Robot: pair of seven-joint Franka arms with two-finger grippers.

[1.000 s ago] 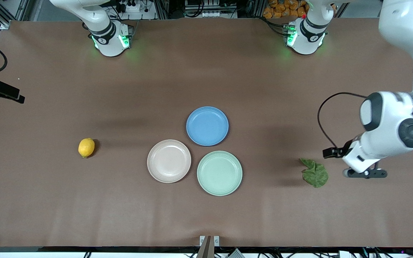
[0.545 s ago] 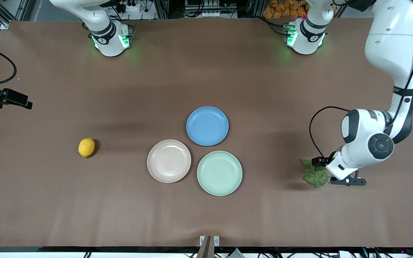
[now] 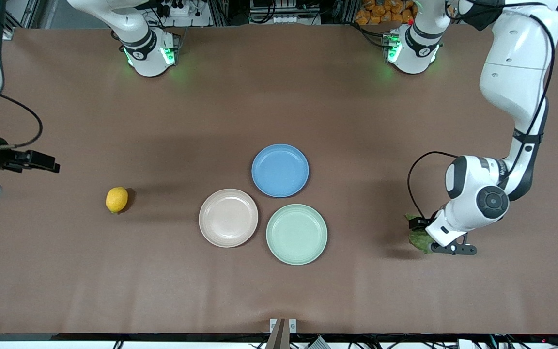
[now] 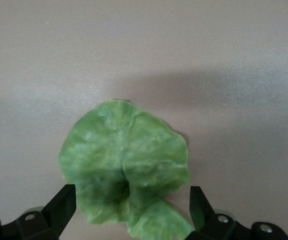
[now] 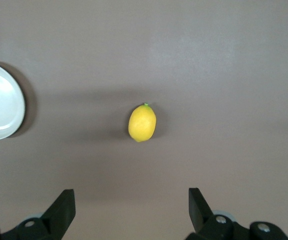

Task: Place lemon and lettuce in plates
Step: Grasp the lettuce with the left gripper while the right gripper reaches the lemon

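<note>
Brown counter point(image 3: 279, 97), with three plates clustered mid-way: pink plate point(image 3: 228, 217), green plate point(image 3: 296, 234) just beside it, blue plate point(image 3: 280, 170) farther from the front camera than both. All three bare.

Lemon point(image 3: 116, 199) on the counter toward the right arm's end, well apart from the pink plate; seen whole in the right wrist view point(image 5: 142, 123), with a slice of a pale plate's rim at that picture's edge (probably the pink one, though colour washed out there).

Lettuce point(image 3: 417, 237) flat on the counter toward the left arm's end, well apart from the green plate, mostly hidden in the front view under the wrist.

Left gripper point(image 4: 128, 210) low over the lettuce, fingers point(image 4: 61, 207) spread wide, one on either side of the leaf point(image 4: 126, 165); released, nothing grasped. Whether the tips touch the leaf: cannot tell.

Right gripper point(image 5: 131, 212) up over bare counter near the lemon, toward the right arm's end, fingers point(image 5: 63, 207) spread wide, released, holding nothing.
</note>
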